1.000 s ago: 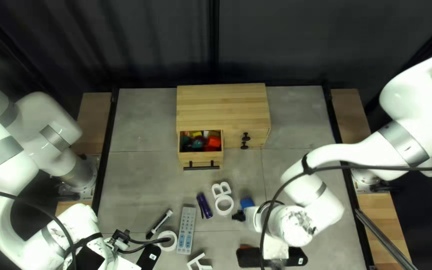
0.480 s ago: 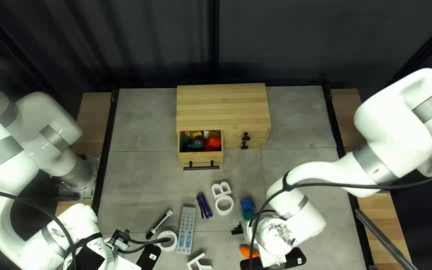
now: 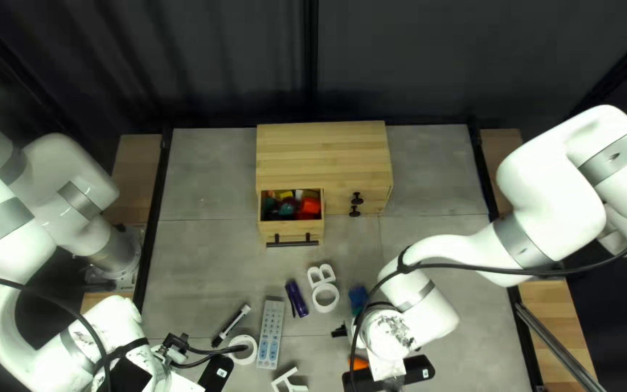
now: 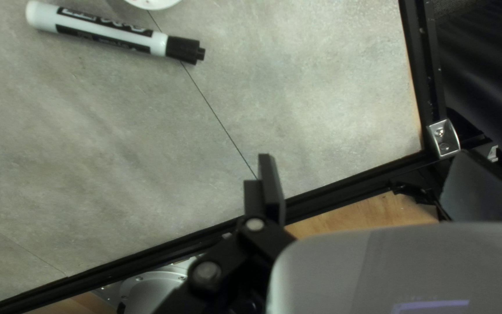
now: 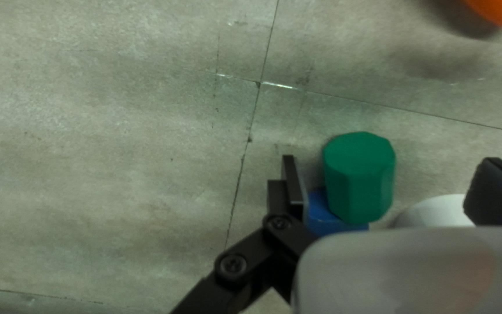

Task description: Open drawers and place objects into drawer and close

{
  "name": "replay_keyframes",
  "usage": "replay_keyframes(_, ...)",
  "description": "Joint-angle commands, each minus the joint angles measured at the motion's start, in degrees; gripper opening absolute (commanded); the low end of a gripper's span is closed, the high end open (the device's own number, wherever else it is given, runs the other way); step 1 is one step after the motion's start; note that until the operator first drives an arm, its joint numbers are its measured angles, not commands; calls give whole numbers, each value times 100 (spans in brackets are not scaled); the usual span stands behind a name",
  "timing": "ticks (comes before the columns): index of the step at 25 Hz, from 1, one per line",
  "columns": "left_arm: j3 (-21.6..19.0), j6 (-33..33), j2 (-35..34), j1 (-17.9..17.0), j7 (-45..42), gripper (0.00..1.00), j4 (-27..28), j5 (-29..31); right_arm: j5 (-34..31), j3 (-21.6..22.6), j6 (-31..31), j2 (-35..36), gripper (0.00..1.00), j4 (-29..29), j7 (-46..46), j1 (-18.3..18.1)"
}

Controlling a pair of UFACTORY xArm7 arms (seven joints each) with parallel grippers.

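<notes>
The wooden cabinet (image 3: 324, 156) has its left drawer (image 3: 292, 234) pulled out, holding several coloured objects. Low at the left of the top left view is my left gripper (image 3: 178, 341); my right gripper (image 3: 339, 331) is mostly hidden by its arm, near a blue block (image 3: 358, 296). In the left wrist view, my left gripper (image 4: 373, 189) is open over bare tabletop, a white marker (image 4: 108, 32) lying ahead and to one side. My right gripper (image 5: 393, 192) is open in its wrist view, a green block (image 5: 359, 177) between its parted fingers beside the blue block (image 5: 326, 215).
A purple marker (image 3: 297, 298), letter B (image 3: 321, 274), white ring (image 3: 325, 297) and remote (image 3: 271, 334) lie in front of the cabinet. Nearer are a tape roll (image 3: 243, 350), a white letter (image 3: 289, 381), an orange object (image 3: 359, 363) and a black object (image 3: 419, 369).
My right arm has swung left and toward the near edge. The green block came into sight beside the blue one, then got covered by the arm. My left arm and the drawer have stayed still.
</notes>
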Motion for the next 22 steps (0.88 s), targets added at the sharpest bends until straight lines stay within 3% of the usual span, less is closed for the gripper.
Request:
replay_keyframes(1,0,0,0,0,0,100,0,0,27,23,54,-25,100,-17,8,17)
replay_keyframes(22,0,0,0,0,0,100,0,0,71,37,258,29,100,172,-60,3)
